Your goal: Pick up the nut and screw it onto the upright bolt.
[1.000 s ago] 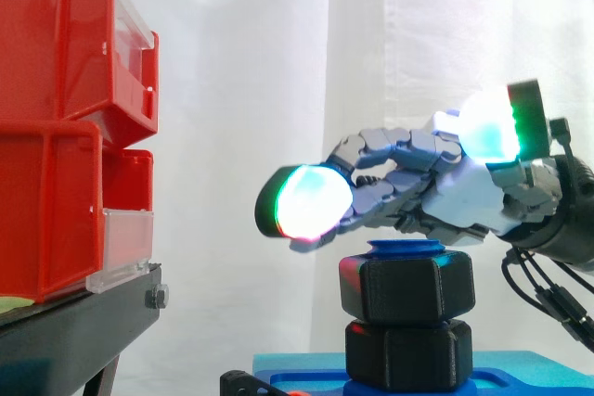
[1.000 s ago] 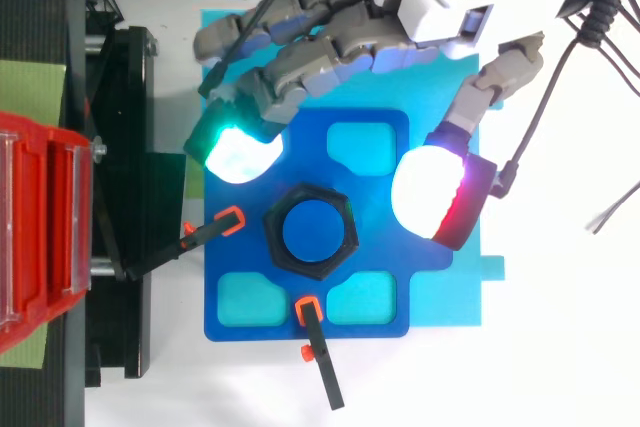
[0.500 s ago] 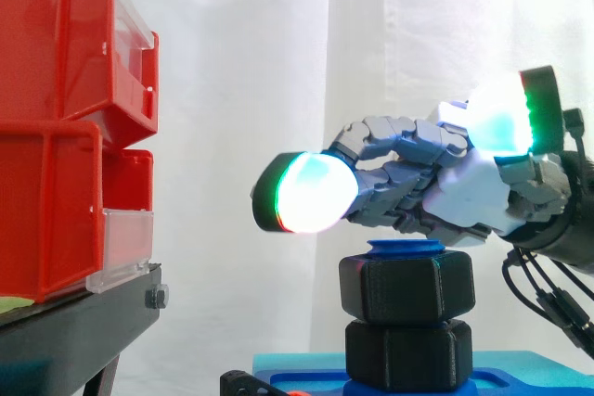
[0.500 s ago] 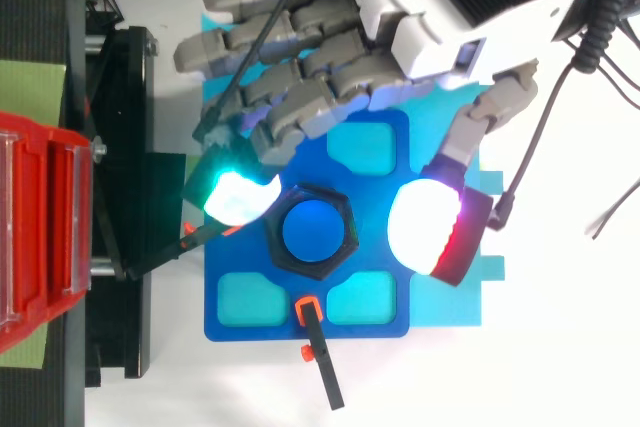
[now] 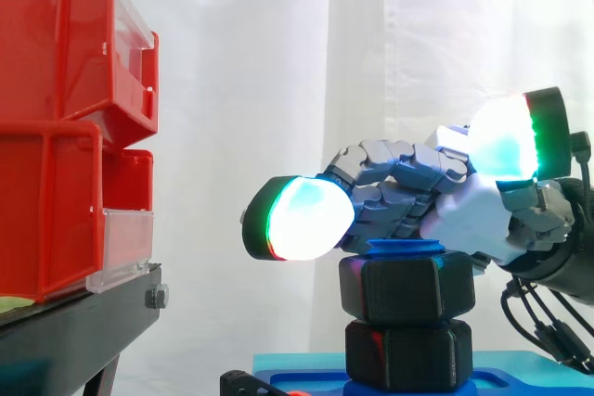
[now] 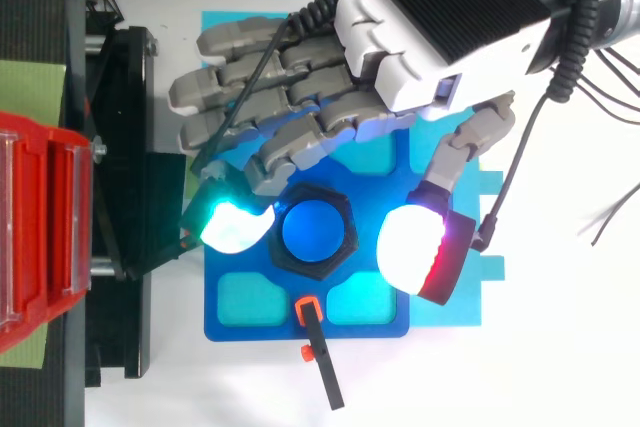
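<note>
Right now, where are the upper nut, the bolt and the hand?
upper nut [image 5: 406,289]: side view, front face.
bolt [image 6: 312,231]: top view, blue top end.
hand [image 6: 445,22]: top view, black back cover.

Bright even light; glowing pads [image 5: 302,220] glare on the hand [image 5: 464,215].

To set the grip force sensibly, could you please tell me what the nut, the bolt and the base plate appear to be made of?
Nut: black plastic, probably printed, judging by its thick, soft-edged, low-sheen faces. Bolt: blue plastic, by its even colour and flat, dull top. Base plate: likewise matte blue plastic, apparently; no metallic shine anywhere.
</note>
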Robot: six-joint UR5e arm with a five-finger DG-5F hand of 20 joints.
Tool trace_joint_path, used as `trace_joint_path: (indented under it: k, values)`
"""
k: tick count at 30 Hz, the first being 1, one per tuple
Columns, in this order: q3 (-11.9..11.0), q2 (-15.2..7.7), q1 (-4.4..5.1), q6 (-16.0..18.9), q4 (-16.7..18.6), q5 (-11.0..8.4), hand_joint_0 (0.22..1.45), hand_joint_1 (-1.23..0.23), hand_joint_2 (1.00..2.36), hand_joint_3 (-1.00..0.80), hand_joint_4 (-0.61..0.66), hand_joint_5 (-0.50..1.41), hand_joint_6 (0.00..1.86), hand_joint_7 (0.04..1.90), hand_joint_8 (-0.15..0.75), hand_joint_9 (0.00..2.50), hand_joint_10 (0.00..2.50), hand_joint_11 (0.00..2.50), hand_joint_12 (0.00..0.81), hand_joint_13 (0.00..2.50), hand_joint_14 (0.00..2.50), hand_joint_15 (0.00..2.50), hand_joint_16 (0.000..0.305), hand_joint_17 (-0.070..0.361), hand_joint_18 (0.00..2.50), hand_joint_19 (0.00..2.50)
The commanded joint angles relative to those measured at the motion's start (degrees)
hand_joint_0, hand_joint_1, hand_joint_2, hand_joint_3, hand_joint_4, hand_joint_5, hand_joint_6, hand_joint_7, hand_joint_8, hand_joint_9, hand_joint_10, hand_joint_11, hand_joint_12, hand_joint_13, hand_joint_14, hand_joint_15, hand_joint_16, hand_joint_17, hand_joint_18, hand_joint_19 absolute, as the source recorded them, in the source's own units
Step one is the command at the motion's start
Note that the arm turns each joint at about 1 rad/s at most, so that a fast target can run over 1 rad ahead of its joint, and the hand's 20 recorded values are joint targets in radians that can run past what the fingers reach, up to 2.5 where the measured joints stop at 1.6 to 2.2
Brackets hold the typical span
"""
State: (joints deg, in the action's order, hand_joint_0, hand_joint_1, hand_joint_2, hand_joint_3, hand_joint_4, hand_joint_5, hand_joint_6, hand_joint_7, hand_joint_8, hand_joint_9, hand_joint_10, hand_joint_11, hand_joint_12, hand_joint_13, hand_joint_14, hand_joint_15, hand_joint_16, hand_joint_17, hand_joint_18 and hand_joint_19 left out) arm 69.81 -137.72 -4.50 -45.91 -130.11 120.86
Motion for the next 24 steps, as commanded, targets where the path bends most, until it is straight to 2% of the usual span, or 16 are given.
trace_joint_path:
  k: [1, 6, 10, 24]
  values:
    - [-0.03, -0.18, -0.07, 1.7, 0.3, 0.16, 0.42, -0.11, 1.0, -0.5, 0.07, -0.25, 0.5, 0.59, 0.2, 0.21, 0.0, 0.0, 0.352, 0.09, 0.0, 0.0, 0.054, 0.121, 0.0, 0.0]
    - [-0.12, -0.18, -0.25, 1.87, -0.93, 0.16, 0.41, -0.1, 1.0, -0.5, 0.11, -0.24, 0.5, 0.65, 0.215, 0.2, 0.0, 0.0, 0.356, 0.09, 0.0, 0.0, 0.054, 0.121, 0.0, 0.0]
    - [-0.12, -0.18, -0.25, 1.87, -0.5, 0.16, 0.41, -0.08, 1.0, -0.5, 0.14, -0.23, 0.5, 0.74, 0.226, 0.18, 0.0, 0.0, 0.359, 0.07, 0.0, 0.0, 0.054, 0.121, 0.0, 0.0]
    - [-0.03, -0.18, -0.69, 0.2, -0.06, 0.25, 0.42, -0.1, 1.0, -0.5, 0.16, -0.22, 0.5, 0.74, 0.24, 0.22, 0.0, 0.0, 0.364, 0.12, 0.0, 0.0, 0.054, 0.122, 0.0, 0.0]
